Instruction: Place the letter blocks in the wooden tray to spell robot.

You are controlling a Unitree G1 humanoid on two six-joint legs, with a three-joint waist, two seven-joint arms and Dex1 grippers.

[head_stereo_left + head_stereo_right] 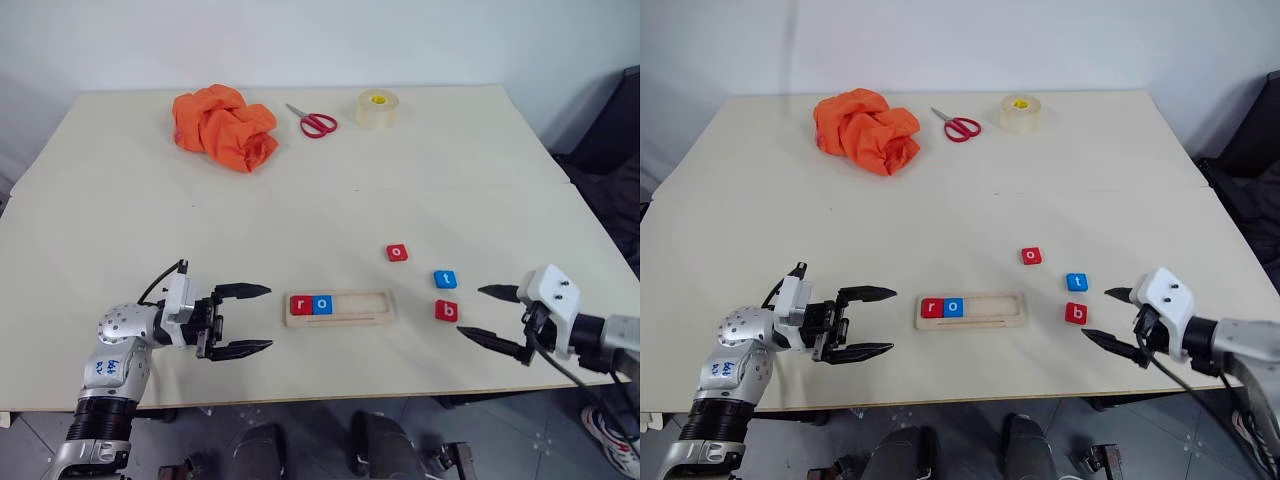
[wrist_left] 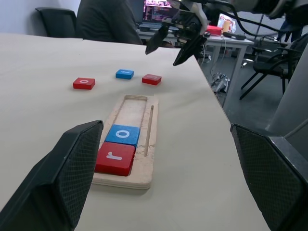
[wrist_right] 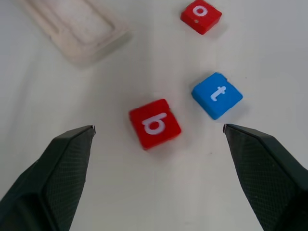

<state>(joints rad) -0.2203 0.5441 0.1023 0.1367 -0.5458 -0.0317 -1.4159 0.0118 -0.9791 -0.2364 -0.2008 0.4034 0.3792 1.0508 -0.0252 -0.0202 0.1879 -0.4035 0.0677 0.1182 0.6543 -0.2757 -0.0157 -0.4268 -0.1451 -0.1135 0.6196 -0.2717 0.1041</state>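
1. While the wooden tray (image 1: pixel 340 308) lies close to the near edge of the table (image 1: pixel 120 200), bare tabletop spreads behind it.
2. Far back lie an orange cloth (image 1: pixel 224 126), red scissors (image 1: pixel 313 122) and a tape roll (image 1: pixel 377 108), well apart from everything.
3. Red r (image 1: pixel 301 305) and blue o (image 1: pixel 322 304) fill the tray's left end.
4. Red o (image 1: pixel 397 253), blue t (image 1: pixel 445 279) and red b (image 1: pixel 447 311) lie loose to the tray's right.
5. The right gripper (image 1: pixel 487 315) gapes empty just beside b; the left gripper (image 1: pixel 246 319) stands open left of the tray.
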